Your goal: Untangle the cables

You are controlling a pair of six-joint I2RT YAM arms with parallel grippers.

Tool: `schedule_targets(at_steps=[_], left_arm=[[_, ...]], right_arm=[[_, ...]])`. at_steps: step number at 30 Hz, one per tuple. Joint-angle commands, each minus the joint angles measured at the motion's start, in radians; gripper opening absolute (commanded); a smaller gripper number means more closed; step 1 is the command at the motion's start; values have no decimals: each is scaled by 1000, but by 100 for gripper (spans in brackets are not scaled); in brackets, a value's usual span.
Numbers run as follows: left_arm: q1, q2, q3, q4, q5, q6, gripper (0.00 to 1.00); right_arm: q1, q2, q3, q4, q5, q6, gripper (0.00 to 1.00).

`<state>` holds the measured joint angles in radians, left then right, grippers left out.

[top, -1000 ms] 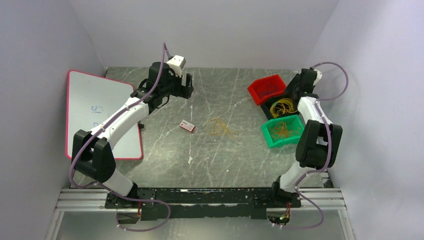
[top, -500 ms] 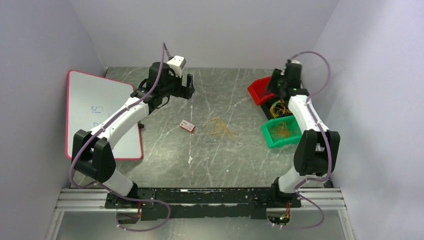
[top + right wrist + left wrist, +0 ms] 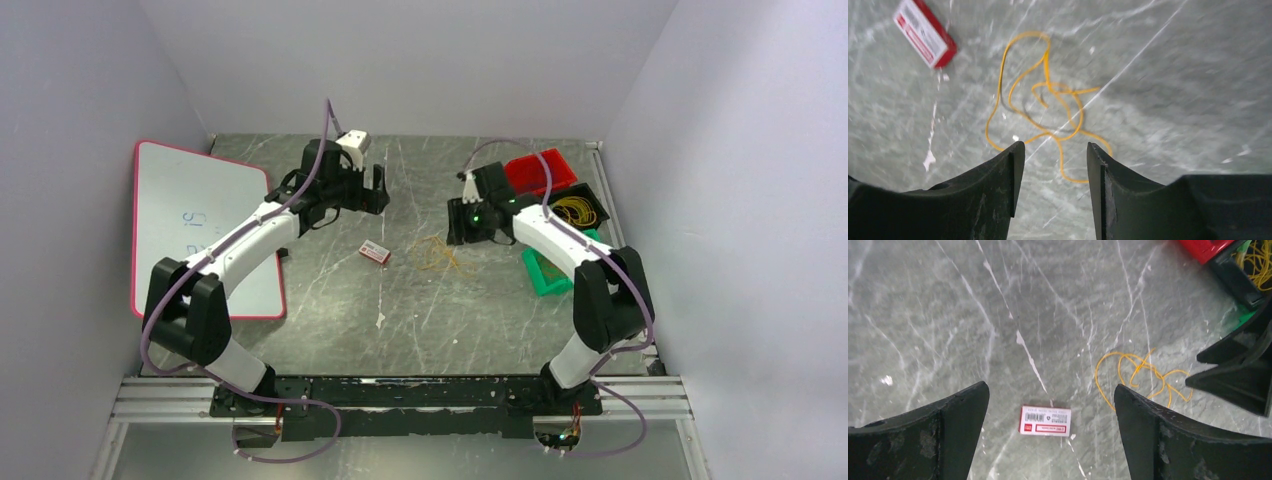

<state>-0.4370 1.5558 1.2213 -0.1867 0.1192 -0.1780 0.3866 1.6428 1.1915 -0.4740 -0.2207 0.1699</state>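
Grey marble table [image 3: 420, 300] between pale lilac walls [image 3: 400, 60].

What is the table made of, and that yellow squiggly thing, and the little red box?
Table: looks like grey stone, maybe marble, or a print of it; white veins, slight sheen. Yellow wire: thin, bendy, probably plastic-coated; it lies in loose loops. Box: likely cardboard, red sides, white printed label.

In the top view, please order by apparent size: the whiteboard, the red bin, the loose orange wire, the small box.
Largest: whiteboard
red bin
loose orange wire, as a whole tangle
Smallest: small box
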Motion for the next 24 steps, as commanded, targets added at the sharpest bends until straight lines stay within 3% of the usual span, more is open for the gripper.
schedule_targets(at_steps=[1,6,13,24], left_arm=[[9,-67,-59,10,36,-57,100],[9,-105,-100,38,52,-85,100],[10,-101,-89,1,49,-79,100],[9,-97,-80,-1,64,-81,98]], right_arm=[[80,-17,-68,10,63,-12,51],[132,9,-113,56,171,-32,45],[146,67,-137,79,199,-53,38],[149,107,-135,120,195,-38,17]])
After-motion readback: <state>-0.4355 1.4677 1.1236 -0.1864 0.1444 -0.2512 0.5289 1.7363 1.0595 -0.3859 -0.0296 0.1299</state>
